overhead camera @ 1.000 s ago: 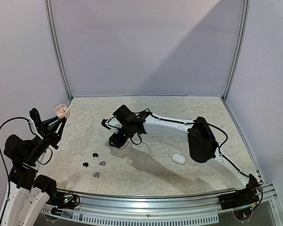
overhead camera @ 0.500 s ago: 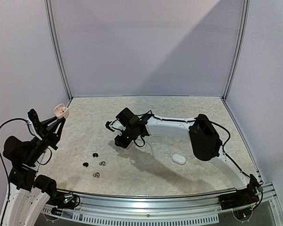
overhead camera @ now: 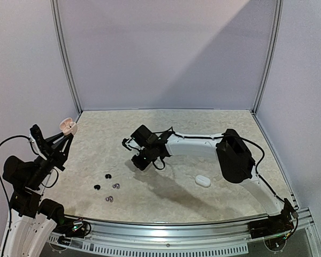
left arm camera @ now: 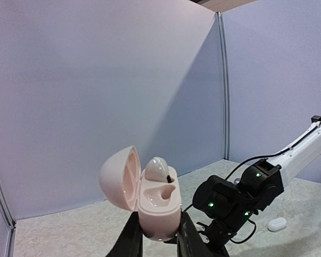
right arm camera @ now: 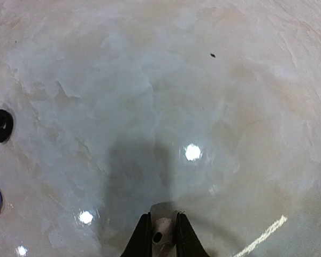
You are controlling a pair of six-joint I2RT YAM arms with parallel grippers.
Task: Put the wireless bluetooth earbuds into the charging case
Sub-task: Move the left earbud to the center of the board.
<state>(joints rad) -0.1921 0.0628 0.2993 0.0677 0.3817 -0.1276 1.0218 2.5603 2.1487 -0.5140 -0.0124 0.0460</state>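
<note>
My left gripper point(left arm camera: 158, 226) is shut on an open pink charging case point(left arm camera: 160, 201), held up in the air at the far left point(overhead camera: 68, 126). One white earbud point(left arm camera: 157, 168) sits in the case's far slot; the near slot is empty. My right gripper point(right arm camera: 162, 216) hangs over the middle of the table point(overhead camera: 139, 162), shut on a small whitish earbud point(right arm camera: 161, 233) pinched between its fingertips. More earbuds lie loose on the table: two black point(overhead camera: 108, 175) point(overhead camera: 97, 187) and two grey ones point(overhead camera: 116, 186) point(overhead camera: 109, 198). One black earbud point(right arm camera: 0, 125) shows at the right wrist view's left edge.
A closed white case point(overhead camera: 203, 181) lies on the table right of centre, under the right arm's span. Grey booth walls point(overhead camera: 166, 53) close the back and sides. The right arm point(left arm camera: 235, 201) is off to the right of the held case.
My right gripper has closed on the small earbud and drifted a little to the right and nearer. The left gripper and its case have barely moved.
</note>
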